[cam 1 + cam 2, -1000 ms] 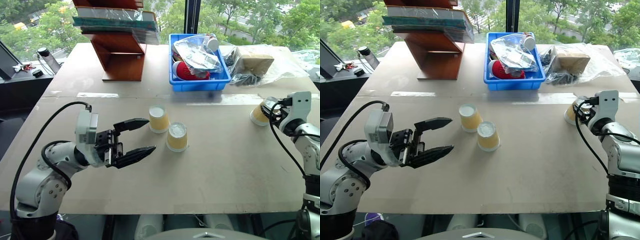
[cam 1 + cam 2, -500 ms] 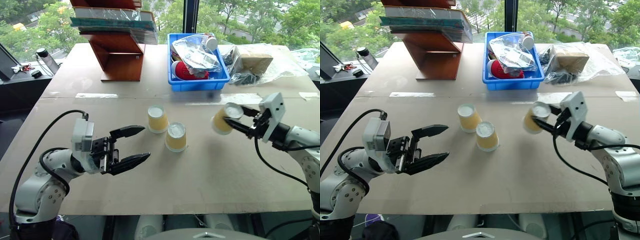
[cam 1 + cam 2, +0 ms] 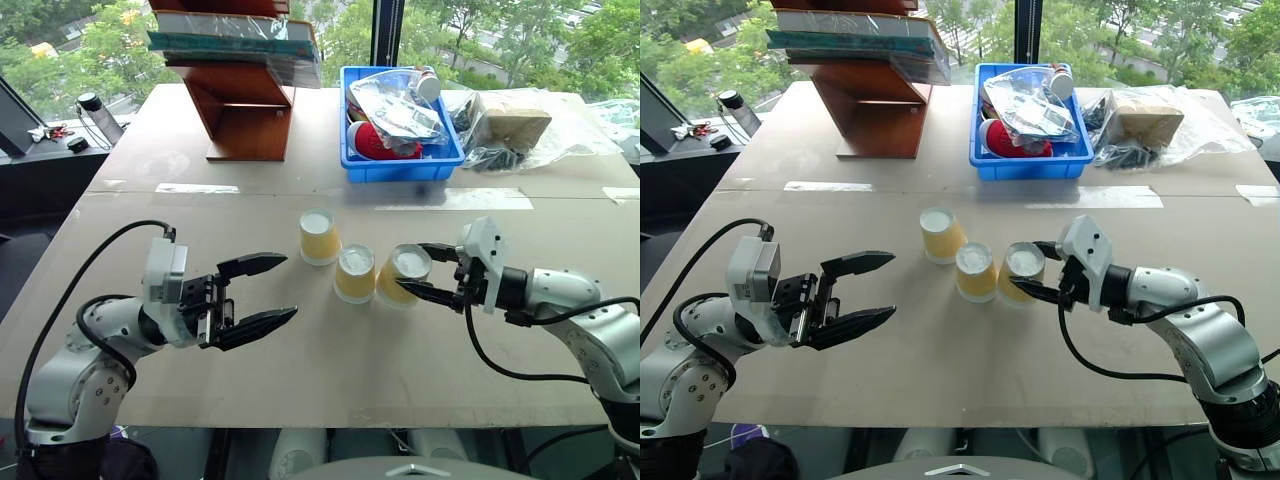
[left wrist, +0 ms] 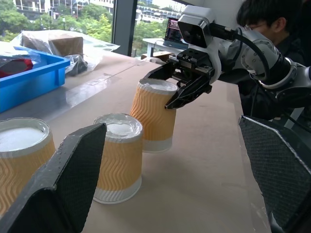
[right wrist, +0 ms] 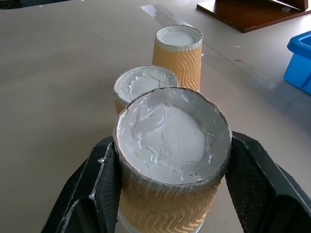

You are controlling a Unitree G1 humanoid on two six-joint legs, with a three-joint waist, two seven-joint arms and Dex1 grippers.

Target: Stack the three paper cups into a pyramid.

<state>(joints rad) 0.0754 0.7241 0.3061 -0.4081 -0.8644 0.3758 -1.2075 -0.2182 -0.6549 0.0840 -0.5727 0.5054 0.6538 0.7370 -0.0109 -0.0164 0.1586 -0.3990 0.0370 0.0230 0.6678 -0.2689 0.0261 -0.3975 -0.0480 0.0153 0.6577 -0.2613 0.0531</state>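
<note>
Right pincer (image 3: 425, 272) clamped around third paper cup (image 3: 398, 275); left pincer (image 3: 272, 291) spread wide, empty

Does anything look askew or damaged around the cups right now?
Yes. The cup in the right hand leans away from the middle cup instead of standing straight. The far cup stands upright, upside down like the others. Nothing looks spilled or crushed.

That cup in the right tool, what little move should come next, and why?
Probably lift it a bit and carry it over the gap between the two standing cups. The right tool grips the third cup upside down, tilted, beside the middle cup, which stands close to the far cup on the table. A pyramid needs it resting on both bases.
</note>
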